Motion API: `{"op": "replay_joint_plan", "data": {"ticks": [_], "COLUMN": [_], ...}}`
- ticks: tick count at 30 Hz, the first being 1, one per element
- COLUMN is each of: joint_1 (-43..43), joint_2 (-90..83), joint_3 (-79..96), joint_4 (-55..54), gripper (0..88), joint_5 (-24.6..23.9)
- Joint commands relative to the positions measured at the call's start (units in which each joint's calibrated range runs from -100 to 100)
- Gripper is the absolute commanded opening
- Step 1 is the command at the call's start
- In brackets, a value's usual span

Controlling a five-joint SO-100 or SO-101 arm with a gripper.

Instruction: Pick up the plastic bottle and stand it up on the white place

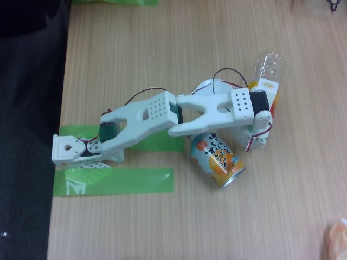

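Observation:
The plastic bottle (269, 70) is at the right of the fixed view, its clear end pointing to the far side and its yellow-orange label running under the wrist. My gripper (262, 125) reaches down over the label end and is closed around the bottle. The wrist block hides most of the fingers and the bottle's other end. The white place (207, 86) is a small round disc just left of the bottle, and my forearm covers part of it.
A light-blue and orange can (218, 160) lies on its side just below my forearm. Green tape strips (116, 181) mark the wood table around the arm's base (68, 149). The table's left edge drops to a dark floor. An orange object (337, 238) sits at the bottom right corner.

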Motion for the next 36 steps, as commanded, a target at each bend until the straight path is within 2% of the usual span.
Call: {"op": "replay_joint_plan", "data": {"ticks": [1, 8, 12, 16, 22, 36], "joint_1": [0.2, -1.0, -1.2, -0.7, -0.5, -0.4], "joint_2": [-1.2, -1.3, -2.8, -5.3, -7.2, -15.8], "joint_3": [-8.3, -31.5, -41.5, -41.8, -41.8, -41.8], "joint_4": [2.0, 6.5, 6.8, 6.7, 6.6, 6.3], "gripper": [7.9, 8.0, 8.0, 7.5, 7.5, 8.0], "joint_5": [0.3, 0.5, 4.3, 8.0, 9.6, 21.8]}}
